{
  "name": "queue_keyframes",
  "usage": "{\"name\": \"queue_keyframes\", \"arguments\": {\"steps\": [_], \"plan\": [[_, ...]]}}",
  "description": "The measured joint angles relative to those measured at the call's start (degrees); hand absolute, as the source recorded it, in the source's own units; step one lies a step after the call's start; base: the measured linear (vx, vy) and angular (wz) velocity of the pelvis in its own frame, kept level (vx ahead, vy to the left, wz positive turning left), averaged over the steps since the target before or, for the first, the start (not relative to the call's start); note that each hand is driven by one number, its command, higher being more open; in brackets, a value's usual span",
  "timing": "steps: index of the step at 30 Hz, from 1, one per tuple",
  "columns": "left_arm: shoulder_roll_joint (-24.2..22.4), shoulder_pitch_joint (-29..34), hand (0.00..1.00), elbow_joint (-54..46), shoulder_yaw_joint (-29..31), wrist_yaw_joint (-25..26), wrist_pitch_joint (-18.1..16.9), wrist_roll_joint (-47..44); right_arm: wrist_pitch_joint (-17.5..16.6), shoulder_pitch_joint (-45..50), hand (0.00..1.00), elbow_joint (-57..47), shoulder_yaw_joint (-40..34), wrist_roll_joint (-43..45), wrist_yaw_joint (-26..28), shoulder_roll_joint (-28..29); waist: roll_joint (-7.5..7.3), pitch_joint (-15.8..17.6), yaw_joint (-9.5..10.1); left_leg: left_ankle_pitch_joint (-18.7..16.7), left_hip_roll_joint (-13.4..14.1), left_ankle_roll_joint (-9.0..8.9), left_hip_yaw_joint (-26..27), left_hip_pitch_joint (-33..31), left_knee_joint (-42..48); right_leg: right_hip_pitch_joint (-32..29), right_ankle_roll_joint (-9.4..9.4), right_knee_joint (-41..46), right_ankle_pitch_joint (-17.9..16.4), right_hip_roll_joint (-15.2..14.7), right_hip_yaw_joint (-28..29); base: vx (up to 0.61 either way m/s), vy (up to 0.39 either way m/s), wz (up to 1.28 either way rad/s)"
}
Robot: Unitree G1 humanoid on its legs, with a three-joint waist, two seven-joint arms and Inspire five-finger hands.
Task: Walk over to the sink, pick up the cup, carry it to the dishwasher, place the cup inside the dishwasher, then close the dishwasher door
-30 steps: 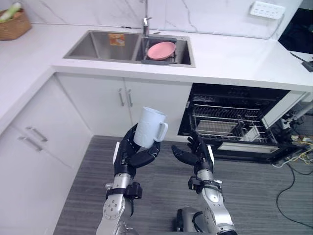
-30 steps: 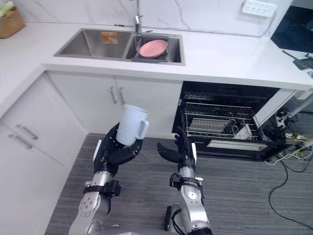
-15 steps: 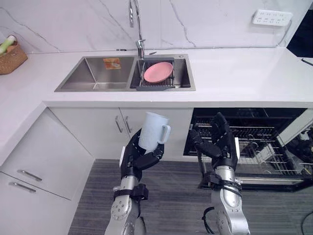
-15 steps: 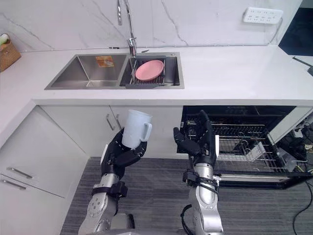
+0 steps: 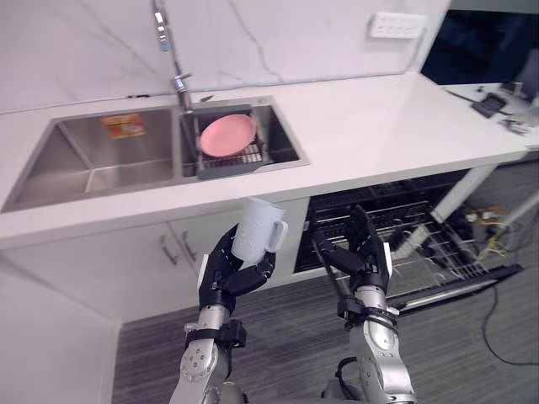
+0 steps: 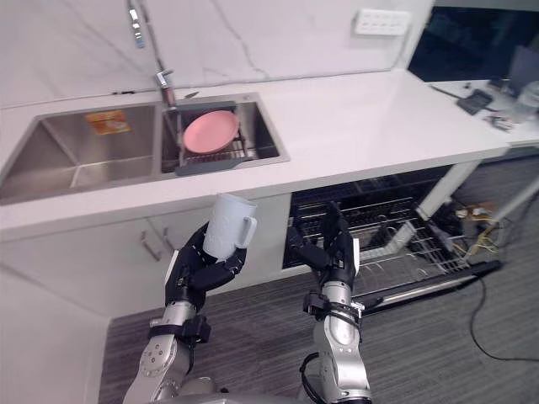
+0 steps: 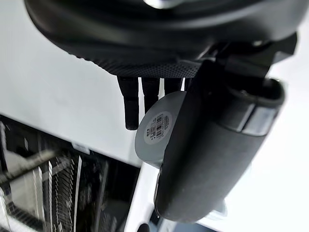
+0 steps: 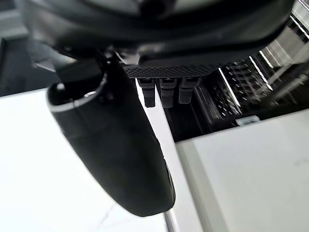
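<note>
The left hand [image 5: 226, 276] has its dark fingers and thumb curled round the bottom half of a tall, pale blue-white plastic cup with a handle [image 5: 257, 227]. The cup is up in the air, tipped a little, and its handle sticks out toward the robot's right. In the left wrist view the round bottom of the cup shows past the fingers [image 7: 131, 107], with a small sticker on it.

The right hand [image 5: 360, 255] is just beside it, near but not touching. Its fingers point up and are spread loose — it holds nothing.

Behind the right hand is the black dishwasher [image 5: 383, 215]. It is open. A silver wire rack [image 5: 421, 240] shows inside, and the door [image 5: 459, 284] hangs down low over the grey striped floor [image 5: 286, 332].

Behind the cup are white cupboard doors with small silver handles [image 5: 147, 257]. Above them runs the long white table [image 5: 370, 126]. Set in it is a shiny steel sink with two bowls [image 5: 93, 160]. A round pink plate [image 5: 226, 135] leans on a dark rack [image 5: 244, 160] in the bowl nearer the dishwasher. A tall silver tap [image 5: 168, 50] stands behind the sink, and a white wall socket [image 5: 396, 25] sits on the marble wall.
</note>
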Motion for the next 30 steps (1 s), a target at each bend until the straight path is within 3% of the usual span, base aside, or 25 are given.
{"name": "queue_keyframes", "arguments": {"steps": [1, 2, 4, 6, 9, 10, 12, 15, 16, 17, 18, 19, 22, 30], "plan": [[0.1, -0.2, 0.3, 0.0, 0.0, 0.0, -0.2, 0.0, 0.0, -0.1, 0.9, 0.1, 0.6, 0.0, 0.1, 0.1, -1.34, -0.7, 0.06, 0.0, -0.3, -1.18, 0.5, 0.2, 0.1, -0.6, -2.61, -7.5, 1.7, 1.7, -3.1, 0.13, -0.16, -0.52], [-0.2, -0.2, 0.3, 0.4, 0.0, -0.1, -0.2, 0.0, 0.0, -0.1, 0.9, 0.2, 0.6, 0.0, 0.2, 0.1, -1.26, -1.0, -0.04, -0.2, -0.6, -1.59, -0.3, 0.2, 0.4, 0.0, -2.01, -8.7, 1.0, 1.9, -3.4, 0.13, -0.139, -0.42], [-1.4, -0.1, 0.3, 1.8, -0.4, -0.2, 0.0, 0.4, 0.1, 0.7, 0.9, 0.4, 0.4, 0.0, 0.3, -1.4, 1.23, -1.2, -0.13, -0.4, 0.9, -1.95, -4.9, 0.4, -0.2, 2.0, -2.74, -12.0, 1.9, 4.6, -3.5, 0.12, -0.105, -0.26], [-2.3, -0.1, 0.3, 2.3, -0.6, -0.5, 0.0, 1.1, 0.1, 1.7, 0.9, 0.4, -0.2, 0.0, 0.0, -2.2, 1.56, -1.2, -0.38, -0.2, 2.0, -2.28, -6.1, 1.5, -0.6, 4.2, -3.0, -14.0, 1.9, 6.1, -4.3, 0.14, -0.122, 0.01], [-2.9, -0.1, 0.3, 2.3, -0.9, -0.6, 0.0, 1.0, 0.1, 3.4, 0.9, -1.1, -0.8, 0.0, -0.3, -2.2, 2.2, -0.8, -0.63, 1.1, 5.6, -3.96, -7.0, -0.6, 8.7, 8.7, -3.45, -17.4, 2.0, 8.3, -5.5, 0.13, -0.101, 0.04], [-2.9, -0.2, 0.3, 2.3, -0.8, -0.6, 0.0, 1.0, 0.1, 4.7, 0.9, -3.7, -0.6, 0.0, -0.3, -2.3, 3.2, -0.7, -0.2, 3.1, 7.4, -4.08, -7.8, -2.9, 15.8, 10.5, -3.65, -18.4, 1.9, 9.2, -5.1, 0.13, -0.022, -0.18], [-3.0, -0.2, 0.3, 2.2, -0.5, -0.6, 0.0, 1.0, 0.1, 5.6, 0.9, -6.3, -0.5, 0.1, -0.3, -2.0, 3.44, -1.1, 0.01, 6.9, 7.8, -3.5, -8.3, -5.0, 20.2, 11.9, -3.9, -20.3, 2.2, 9.2, -4.3, 0.14, 0.017, -0.21], [-3.0, -0.4, 0.3, 2.1, -0.4, -0.7, 0.0, 1.0, -0.2, 4.7, 0.9, -8.2, -1.8, 0.2, -0.6, -1.5, 3.32, -1.5, 0.79, 0.4, 5.0, -3.65, -11.8, -7.6, 16.5, 13.1, -3.45, -23.9, 3.8, 8.5, -2.8, 0.13, 0.078, -0.24], [-2.9, -0.5, 0.3, 2.1, -0.7, -0.7, 0.0, 1.0, -0.2, 4.3, 0.9, -8.1, -2.2, 0.2, -0.6, -1.5, 3.23, -1.5, 1.11, -0.8, 2.6, -3.67, -14.6, -8.3, 10.7, 13.3, -2.83, -24.4, 4.2, 8.1, -2.0, 0.12, 0.154, -0.39], [-2.9, -0.5, 0.3, 2.3, -1.1, -0.6, 0.0, 1.0, -0.3, 4.2, 0.9, -7.3, -2.3, 0.2, -0.5, -1.7, 4.05, -2.0, 1.44, 3.2, 0.7, -3.74, -17.6, -7.5, 0.9, 13.3, -2.36, -24.7, 4.4, 8.2, -0.9, 0.12, 0.18, -0.48], [-2.7, -0.5, 0.3, 2.6, -1.2, -0.6, 0.0, 1.0, -0.5, 3.9, 0.9, -5.9, -2.2, 0.2, -0.4, -1.7, 3.62, -2.2, 1.63, 4.2, 0.3, -4.16, -17.6, -6.6, -0.7, 13.4, -1.97, -25.0, 4.4, 8.2, 0.2, 0.1, 0.163, -0.48], [-1.5, -0.5, 0.3, 3.3, -1.0, -0.5, 0.0, 1.1, 0.1, 4.2, 0.9, -3.9, -2.1, 0.2, -0.2, -0.8, 2.19, -3.0, 1.53, 4.8, -0.7, -3.63, -16.5, -5.2, -2.9, 14.1, -1.39, -26.9, 5.3, 7.7, 1.5, 0.15, 0.171, -0.27], [-0.3, -0.7, 0.3, 3.3, -1.0, -0.1, 0.1, 2.4, 0.2, 4.9, 0.9, -4.0, -1.5, 0.1, 0.4, 0.1, 0.54, -3.3, 1.4, 4.9, -2.0, -3.46, -14.4, -4.0, -4.2, 15.2, -0.51, -30.1, 6.4, 6.3, 3.5, 0.13, 0.144, -0.26], [-0.3, -1.8, 0.3, 3.3, -1.5, 0.2, 0.1, 6.3, 0.2, 5.5, 0.9, -6.8, -1.0, 0.4, 1.5, 0.1, 0.28, -3.8, 0.04, 6.3, -2.4, -3.14, -11.0, 0.1, -10.3, 15.5, -0.4, -33.1, 7.6, 6.8, 7.0, 0.03, 0.007, -0.25]]}}
